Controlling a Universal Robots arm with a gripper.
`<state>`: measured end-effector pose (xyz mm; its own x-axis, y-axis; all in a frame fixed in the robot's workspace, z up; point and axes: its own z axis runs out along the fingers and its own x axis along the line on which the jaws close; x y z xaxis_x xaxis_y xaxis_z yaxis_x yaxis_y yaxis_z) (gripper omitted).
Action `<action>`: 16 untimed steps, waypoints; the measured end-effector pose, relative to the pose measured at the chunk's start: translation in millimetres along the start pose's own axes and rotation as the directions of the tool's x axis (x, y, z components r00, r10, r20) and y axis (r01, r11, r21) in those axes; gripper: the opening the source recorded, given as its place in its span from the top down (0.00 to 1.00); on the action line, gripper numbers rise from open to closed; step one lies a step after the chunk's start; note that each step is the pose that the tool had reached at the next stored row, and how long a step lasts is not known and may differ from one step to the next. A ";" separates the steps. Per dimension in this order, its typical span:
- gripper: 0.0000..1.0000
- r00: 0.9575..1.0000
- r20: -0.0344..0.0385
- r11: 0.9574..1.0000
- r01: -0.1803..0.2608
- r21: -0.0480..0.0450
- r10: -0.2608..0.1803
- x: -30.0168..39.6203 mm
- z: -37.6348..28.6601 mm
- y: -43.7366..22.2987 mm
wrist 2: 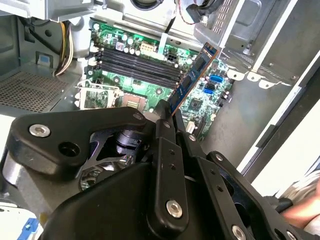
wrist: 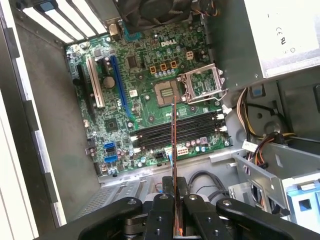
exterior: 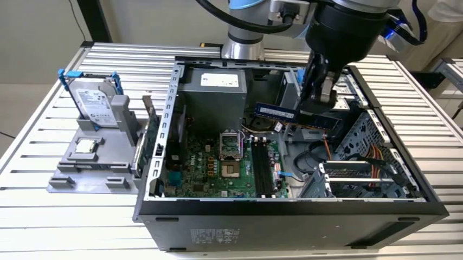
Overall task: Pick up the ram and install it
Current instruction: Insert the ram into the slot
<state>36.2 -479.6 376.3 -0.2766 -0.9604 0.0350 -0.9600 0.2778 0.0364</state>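
The ram (exterior: 275, 112) is a long blue stick held level in the air inside the open computer case, above the motherboard (exterior: 217, 168). My gripper (exterior: 318, 115) is shut on the middle of the stick. In the first wrist view the ram (wrist: 173, 145) is edge-on, rising from the gripper (wrist: 174, 189) and crossing over the black memory slots (wrist: 175, 130). In the second wrist view the ram (wrist 2: 192, 77) juts out from the gripper (wrist 2: 167, 114) beside the slots (wrist 2: 135, 67). The slots (exterior: 262, 168) lie empty.
The open CPU socket (exterior: 230, 146) sits next to the slots. A power supply (exterior: 217, 81) fills the case's back, and a drive cage with cables (exterior: 361, 173) stands at the exterior view's right. Outside, a grey holder (exterior: 65, 181) carries a hard drive (exterior: 94, 105) and a CPU chip (exterior: 85, 145).
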 end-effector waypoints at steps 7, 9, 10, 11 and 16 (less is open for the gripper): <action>1.00 0.999 0.001 0.999 -0.032 -0.001 0.032 0.0 0.0 0.0; 1.00 0.999 0.001 0.999 -0.040 -0.001 0.040 0.0 0.0 0.0; 1.00 0.999 0.002 0.999 -0.045 -0.002 0.045 0.0 0.0 0.0; 1.00 0.999 0.002 0.999 -0.049 -0.002 0.049 0.0 0.0 0.0; 1.00 0.998 0.002 0.998 -0.069 -0.002 0.069 0.0 0.0 0.0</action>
<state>36.2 -479.6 376.3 -0.3422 -0.9390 0.0350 -0.9385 0.3434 0.0364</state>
